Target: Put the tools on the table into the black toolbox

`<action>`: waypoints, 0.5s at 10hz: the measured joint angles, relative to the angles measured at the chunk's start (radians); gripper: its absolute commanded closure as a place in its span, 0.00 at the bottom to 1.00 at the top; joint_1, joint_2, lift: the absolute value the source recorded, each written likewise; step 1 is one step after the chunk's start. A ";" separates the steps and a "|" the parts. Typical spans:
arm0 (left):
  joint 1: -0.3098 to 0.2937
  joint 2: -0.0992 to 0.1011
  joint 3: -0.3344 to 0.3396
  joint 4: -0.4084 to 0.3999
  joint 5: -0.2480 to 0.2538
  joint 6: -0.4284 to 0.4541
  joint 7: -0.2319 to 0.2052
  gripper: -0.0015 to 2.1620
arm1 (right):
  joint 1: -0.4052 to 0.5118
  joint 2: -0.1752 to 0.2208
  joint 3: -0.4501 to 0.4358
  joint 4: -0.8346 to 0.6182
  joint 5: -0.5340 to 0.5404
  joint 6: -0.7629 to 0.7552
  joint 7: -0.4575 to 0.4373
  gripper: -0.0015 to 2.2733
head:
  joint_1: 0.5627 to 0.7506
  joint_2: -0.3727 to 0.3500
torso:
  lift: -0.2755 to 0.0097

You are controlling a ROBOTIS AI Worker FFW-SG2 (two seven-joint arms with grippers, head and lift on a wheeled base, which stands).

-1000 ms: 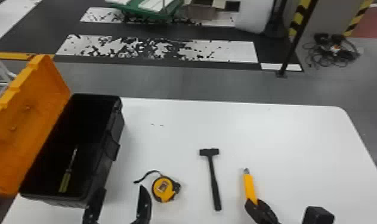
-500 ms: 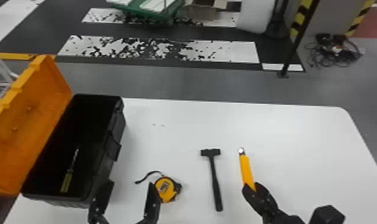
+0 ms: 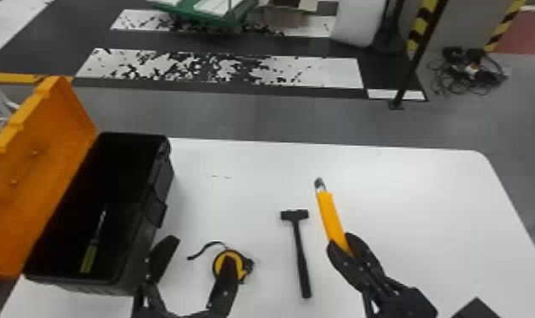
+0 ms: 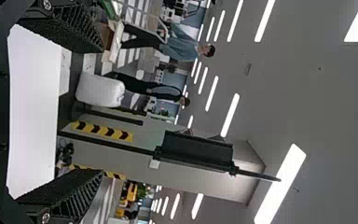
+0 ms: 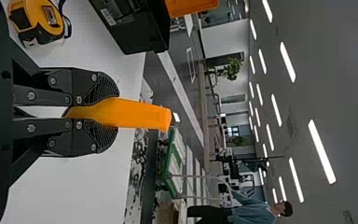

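The right end effector (image 3: 343, 247) is gripping the yellow knife (image 3: 331, 215), its head pointing away from the robot. The left end effector (image 3: 201, 251) is open, one finger overlapping the tape measure (image 3: 241, 270) in the head view. Left of it, the open black toolbox (image 3: 164, 182) holds a screwdriver (image 3: 89, 257). The hammer (image 3: 301, 253) lies on the table (image 3: 415, 237) between both end effectors.

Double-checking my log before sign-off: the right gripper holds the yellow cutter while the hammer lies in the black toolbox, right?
Not quite: the hammer lies on the white table, as the head view shows. The right gripper does hold the yellow cutter.
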 measured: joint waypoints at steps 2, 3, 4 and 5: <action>-0.002 -0.002 0.044 -0.056 0.084 0.073 -0.178 0.04 | 0.000 0.000 0.002 0.008 0.018 -0.049 0.036 0.99 | 0.70 0.54 | 0.83; -0.005 -0.003 0.076 -0.097 0.152 0.206 -0.256 0.04 | 0.000 0.000 0.007 0.015 0.023 -0.079 0.051 0.99 | 0.70 0.54 | 0.83; -0.008 -0.004 0.101 -0.136 0.199 0.360 -0.282 0.05 | 0.000 0.000 0.016 0.019 0.027 -0.103 0.063 0.99 | 0.70 0.55 | 0.83; -0.010 -0.006 0.122 -0.172 0.238 0.514 -0.297 0.05 | 0.000 0.000 0.024 0.023 0.032 -0.130 0.081 0.99 | 0.70 0.55 | 0.83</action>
